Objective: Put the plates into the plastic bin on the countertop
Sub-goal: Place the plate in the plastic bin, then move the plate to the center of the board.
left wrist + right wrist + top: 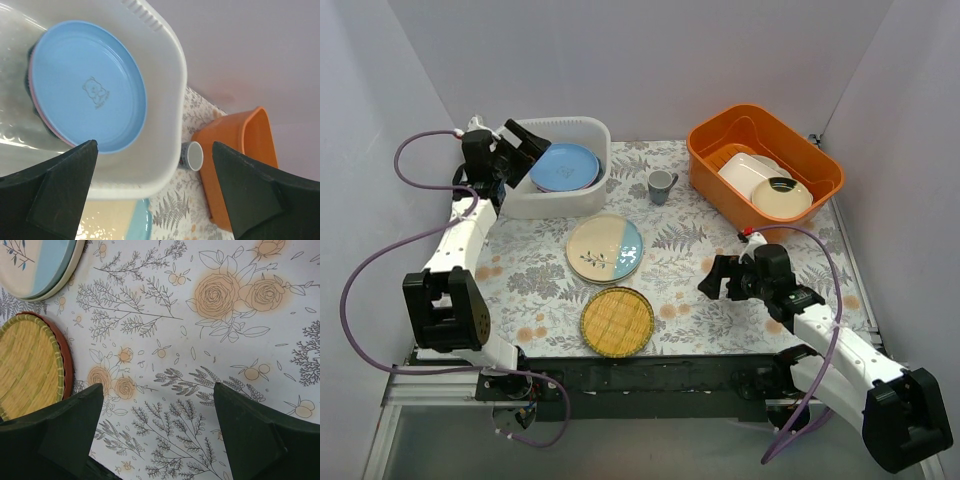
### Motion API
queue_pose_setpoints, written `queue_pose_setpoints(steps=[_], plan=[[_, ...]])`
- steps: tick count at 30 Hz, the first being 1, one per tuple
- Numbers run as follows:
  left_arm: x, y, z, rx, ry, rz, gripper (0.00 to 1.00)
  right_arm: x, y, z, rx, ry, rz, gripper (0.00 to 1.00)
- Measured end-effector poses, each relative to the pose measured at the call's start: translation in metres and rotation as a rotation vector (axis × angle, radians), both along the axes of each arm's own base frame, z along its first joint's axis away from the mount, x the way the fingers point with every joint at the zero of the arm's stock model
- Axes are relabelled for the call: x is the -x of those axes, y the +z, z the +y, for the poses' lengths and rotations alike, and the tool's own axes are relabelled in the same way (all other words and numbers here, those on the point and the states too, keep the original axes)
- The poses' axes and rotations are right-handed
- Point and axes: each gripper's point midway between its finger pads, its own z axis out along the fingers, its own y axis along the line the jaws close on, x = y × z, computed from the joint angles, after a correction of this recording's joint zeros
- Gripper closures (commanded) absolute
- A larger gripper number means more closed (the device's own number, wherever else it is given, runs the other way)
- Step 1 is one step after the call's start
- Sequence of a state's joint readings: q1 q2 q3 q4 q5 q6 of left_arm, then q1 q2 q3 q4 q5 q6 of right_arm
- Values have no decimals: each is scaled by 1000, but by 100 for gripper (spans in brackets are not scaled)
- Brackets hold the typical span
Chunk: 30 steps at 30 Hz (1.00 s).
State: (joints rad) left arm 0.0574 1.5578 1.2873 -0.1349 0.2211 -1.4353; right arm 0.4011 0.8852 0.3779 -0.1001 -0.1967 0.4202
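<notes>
The plastic bin (588, 128) stands at the back left of the countertop (690, 250). A light blue plate (565, 166) lies in it on top of a pink one (31, 82). My left gripper (528, 150) hovers open over the bin's left rim, holding nothing; in the left wrist view its jaws (155, 150) stand wide apart above the bin wall (167, 95). A cream-and-blue sprig plate (605, 247) lies mid-table on a teal one. The yellow woven plate (617, 321) rests on a red-orange plate (68, 367). My right gripper (712, 277) is open and empty above bare countertop (165, 340).
An orange bin (765, 160) at the back right holds a white rectangular dish (748, 170) and a cream bowl (782, 197). A small grey cup (661, 185) stands between the two bins. Walls close in the table on three sides.
</notes>
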Motion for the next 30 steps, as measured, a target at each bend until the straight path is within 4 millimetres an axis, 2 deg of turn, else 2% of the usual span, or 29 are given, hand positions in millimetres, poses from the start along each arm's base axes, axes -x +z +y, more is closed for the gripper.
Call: queue_pose_setpoints(steps=[3,5,11,16,21,26,30], plan=[[13,7,-16,-1,-44,-23,2,2,-4,2,-2,14,20,3],[24,2,-31,-2,-83,-15,2,4,-10,4,5,24,43,4],[69,-42,-69,-9,-186,82,2,14,-23,18,24,89,107,6],[109,-68,-79,-11,-220,135,2,20,-24,38,16,159,110,11],[138,-91,-89,-16,-256,186,2,22,-25,50,-6,192,113,16],[166,-131,-102,-33,-290,298,2,24,-32,65,-30,230,142,22],[191,-161,-99,-39,-290,385,2,30,-32,88,-49,299,150,26]])
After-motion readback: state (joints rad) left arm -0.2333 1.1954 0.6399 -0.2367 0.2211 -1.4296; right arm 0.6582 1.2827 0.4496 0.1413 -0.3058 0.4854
